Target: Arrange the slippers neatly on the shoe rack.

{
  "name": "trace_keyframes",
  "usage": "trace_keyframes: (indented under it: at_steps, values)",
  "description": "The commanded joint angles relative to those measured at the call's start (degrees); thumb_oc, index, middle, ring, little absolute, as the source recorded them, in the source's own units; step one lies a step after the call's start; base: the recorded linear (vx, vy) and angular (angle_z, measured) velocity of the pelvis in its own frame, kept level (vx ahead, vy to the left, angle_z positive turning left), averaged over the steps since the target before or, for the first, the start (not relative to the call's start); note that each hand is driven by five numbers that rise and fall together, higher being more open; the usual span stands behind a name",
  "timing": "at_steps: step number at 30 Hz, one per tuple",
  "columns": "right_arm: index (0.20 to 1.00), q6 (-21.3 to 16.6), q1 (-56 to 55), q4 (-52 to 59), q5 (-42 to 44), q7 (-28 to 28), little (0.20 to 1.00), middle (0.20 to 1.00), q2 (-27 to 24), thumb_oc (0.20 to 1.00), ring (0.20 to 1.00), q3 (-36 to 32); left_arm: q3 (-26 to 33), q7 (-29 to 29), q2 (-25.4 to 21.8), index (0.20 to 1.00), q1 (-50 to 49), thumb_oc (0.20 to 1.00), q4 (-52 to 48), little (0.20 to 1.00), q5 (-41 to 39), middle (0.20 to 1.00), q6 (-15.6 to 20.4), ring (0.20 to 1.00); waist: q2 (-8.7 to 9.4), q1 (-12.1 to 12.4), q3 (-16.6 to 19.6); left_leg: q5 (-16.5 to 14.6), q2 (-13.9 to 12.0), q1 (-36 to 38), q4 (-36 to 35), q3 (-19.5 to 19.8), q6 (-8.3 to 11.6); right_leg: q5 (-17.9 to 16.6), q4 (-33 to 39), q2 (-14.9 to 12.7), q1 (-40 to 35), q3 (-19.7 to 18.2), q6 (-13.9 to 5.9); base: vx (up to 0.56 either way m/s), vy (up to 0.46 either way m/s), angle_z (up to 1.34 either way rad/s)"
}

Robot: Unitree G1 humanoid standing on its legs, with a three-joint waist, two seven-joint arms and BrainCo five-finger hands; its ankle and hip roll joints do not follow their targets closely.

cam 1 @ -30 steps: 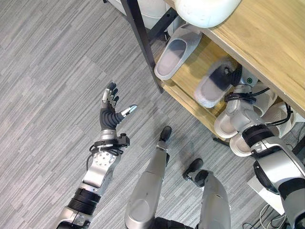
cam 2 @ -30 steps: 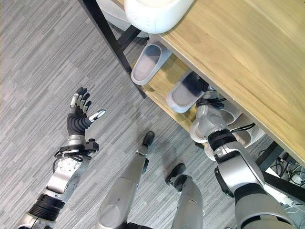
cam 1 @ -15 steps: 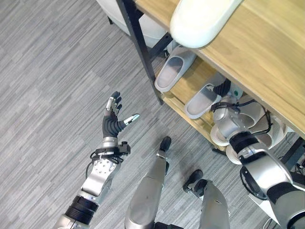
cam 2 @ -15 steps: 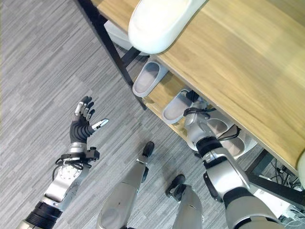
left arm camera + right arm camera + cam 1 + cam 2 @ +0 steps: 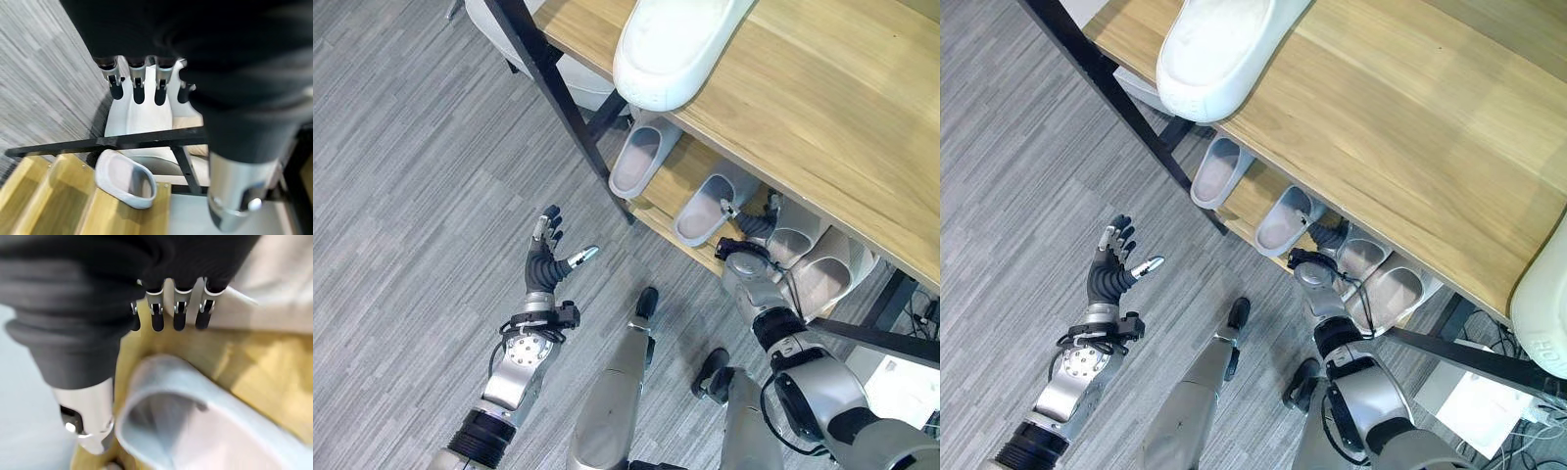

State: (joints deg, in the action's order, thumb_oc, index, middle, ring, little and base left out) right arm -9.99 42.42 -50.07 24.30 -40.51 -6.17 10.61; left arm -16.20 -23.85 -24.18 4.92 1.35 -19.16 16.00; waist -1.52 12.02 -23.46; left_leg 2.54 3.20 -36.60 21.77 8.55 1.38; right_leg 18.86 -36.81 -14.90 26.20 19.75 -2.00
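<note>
Four grey slippers (image 5: 710,204) sit on the lower shelf (image 5: 680,176), mid-frame. The right hand (image 5: 751,227), fingers straight, holds nothing. The left hand (image 5: 544,264) is spread wide, empty.

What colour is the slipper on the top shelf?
White slipper, clearest in the left eye view.

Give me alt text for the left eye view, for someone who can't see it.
The robot's right hand reaches onto the lower wooden shelf of a black-framed shoe rack, beside a pale grey slipper; a matching grey slipper sits further along. The left hand hangs open over grey plank flooring, and a large white slipper overhangs the top shelf.
</note>
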Motion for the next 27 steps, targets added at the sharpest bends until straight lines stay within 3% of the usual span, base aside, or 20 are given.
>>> trace_keyframes:
  at_steps: [1, 7, 11, 21, 27]
  values:
    - [1.000, -3.60, -0.90, 0.57, 5.70, 3.39, 1.000, 1.000, -0.53, 1.000, 1.000, 0.57, -0.20, 1.31, -0.20, 1.000, -0.01, 1.000, -2.73, 1.000, -0.88, 1.000, 2.21, 1.000, -0.22, 2.25, -1.07, -14.18, -2.13, 2.37, 6.03, -0.06, 0.43, 2.64, 4.25, -0.13, -5.98, -3.07, -1.44, 0.02, -0.033, 0.02]
    - [1.000, -4.38, 0.77, -1.25, 9.08, 4.87, 1.000, 1.000, -1.25, 1.000, 1.000, 0.09, -0.52, 1.62, -0.35, 1.000, -0.26, 1.000, -2.57, 1.000, -1.13, 1.000, 2.21, 1.000, -0.33, 3.64, -1.37, -13.93, -2.01, 2.37, 5.64, 0.37, 0.55, 2.19, 4.64, -0.27, -6.62, -2.24, -1.97, 0.02, -0.030, 0.03]
    - [1.000, -5.79, 0.18, -0.21, 13.57, 8.72, 1.000, 1.000, -0.75, 1.000, 1.000, 0.26, -0.01, 2.11, -0.17, 1.000, -0.22, 1.000, -2.65, 1.000, -1.32, 1.000, 2.32, 1.000, -0.49, 4.45, -1.62, -14.75, -1.58, 2.44, 7.25, 0.67, 0.29, 2.91, 2.99, -0.92, -7.37, -2.14, -2.06, 0.01, -0.001, 0.02]
    - [1.000, -3.19, 3.43, -2.32, 7.99, 9.88, 1.000, 1.000, -10.61, 1.000, 1.000, -1.12, 1.13, 3.74, -1.59, 1.000, -2.40, 1.000, -4.19, 1.000, -2.52, 1.000, 2.56, 1.000, -0.49, 6.42, -1.95, -17.48, -0.70, 1.61, 13.25, 2.11, -0.32, 5.48, -2.89, -2.39, -8.04, -1.27, -1.84, 0.01, -0.008, 0.13]
    - [1.000, -3.00, 1.82, -1.77, 7.07, 11.10, 1.000, 1.000, -11.01, 1.000, 1.000, -0.33, 1.86, 4.18, -1.50, 1.000, -3.89, 1.000, -4.24, 1.000, -2.60, 1.000, 1.90, 1.000, -0.51, 6.73, -2.55, -20.18, -1.24, 1.32, 18.40, 2.50, -0.64, 8.70, -7.95, -2.29, -7.63, -2.05, -0.33, 0.01, 0.009, 0.02]
